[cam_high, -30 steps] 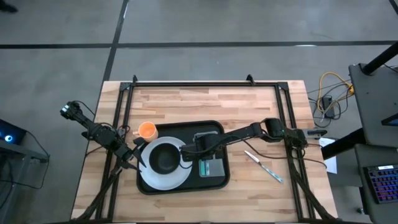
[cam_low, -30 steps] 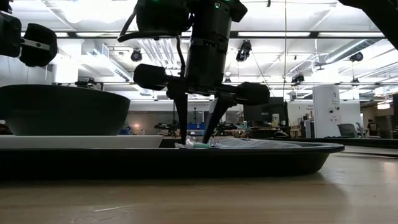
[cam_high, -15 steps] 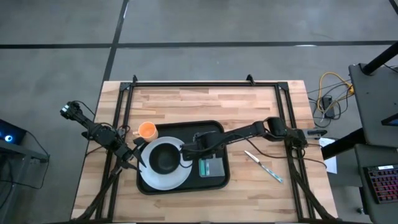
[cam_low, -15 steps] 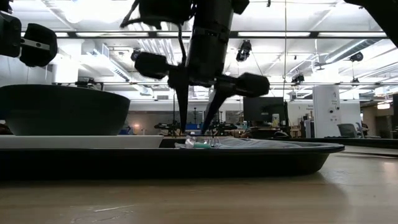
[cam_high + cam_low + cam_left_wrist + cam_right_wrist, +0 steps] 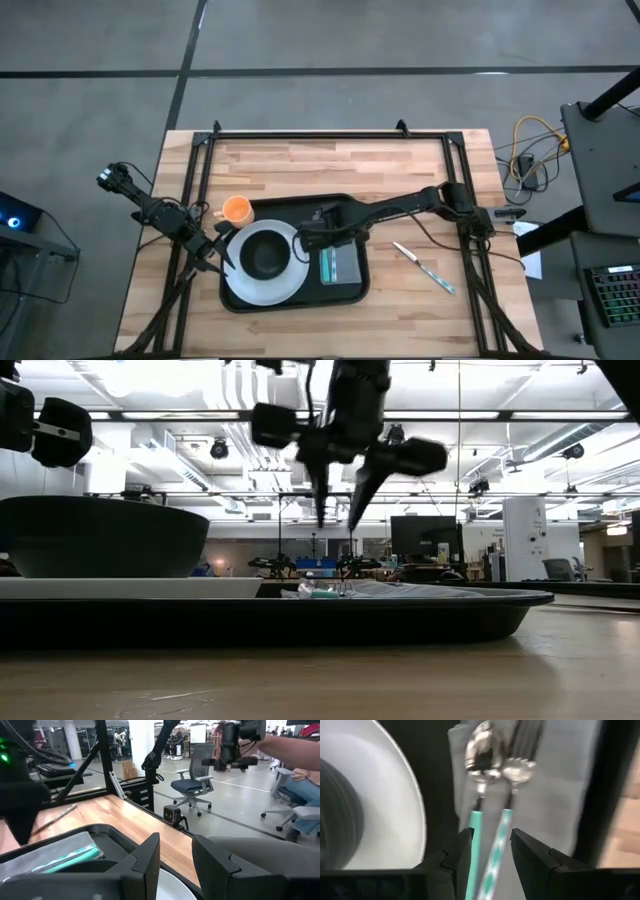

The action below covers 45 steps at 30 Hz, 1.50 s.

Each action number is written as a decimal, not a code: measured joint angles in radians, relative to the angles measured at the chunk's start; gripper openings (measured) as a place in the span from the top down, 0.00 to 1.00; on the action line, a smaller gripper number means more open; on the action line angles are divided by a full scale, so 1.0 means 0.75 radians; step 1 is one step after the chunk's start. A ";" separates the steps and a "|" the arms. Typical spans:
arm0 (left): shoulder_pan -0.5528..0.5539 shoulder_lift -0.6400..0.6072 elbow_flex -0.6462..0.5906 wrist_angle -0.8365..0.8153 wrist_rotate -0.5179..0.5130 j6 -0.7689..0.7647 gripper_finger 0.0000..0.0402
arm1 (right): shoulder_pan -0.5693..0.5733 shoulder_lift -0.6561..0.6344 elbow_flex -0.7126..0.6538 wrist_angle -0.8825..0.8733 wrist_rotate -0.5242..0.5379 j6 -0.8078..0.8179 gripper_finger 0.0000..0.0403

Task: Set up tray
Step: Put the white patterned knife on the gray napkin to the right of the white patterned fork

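**A:** How many trays does the robot have to work with?

**B:** One. The black tray (image 5: 345, 290) lies on the wooden table (image 5: 330, 165), toward its near-middle. On the tray sits one white plate (image 5: 283, 285), at the tray's left end, with one dark bowl (image 5: 262, 257) on top of it.

**A:** And beside the plate?

**B:** One grey napkin (image 5: 343, 267), on the right half of the tray. Two pieces of cutlery lie on it side by side, both with teal handles: one spoon (image 5: 481, 755) and one fork (image 5: 517, 770).

**A:** Anything off the tray?

**B:** One knife (image 5: 424, 266) lying apart from the tray on the bare wood to the right. The one orange cup is on the tray, at its far-left corner.

**A:** Where are the two grippers?

**B:** The right gripper (image 5: 304, 236) is over the tray between plate and napkin. In the low view it hangs above the tray with its fingers parted and nothing between them; the right wrist view looks down past those fingers at the spoon and fork below. The left gripper (image 5: 228, 257) waits at the plate's left edge, fingers (image 5: 145, 857) standing a little apart, gripping nothing.
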 joint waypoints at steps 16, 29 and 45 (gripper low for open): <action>0.000 0.001 0.000 0.000 0.000 0.000 0.76 | -0.040 -0.291 -0.158 -0.217 0.043 -0.159 0.66; 0.000 0.000 0.000 0.000 0.001 0.000 0.76 | -0.006 -0.671 -0.826 0.098 0.025 -0.283 0.57; 0.001 0.000 -0.001 0.000 0.000 0.000 0.76 | 0.206 -1.006 -1.312 0.253 -0.166 -0.397 0.58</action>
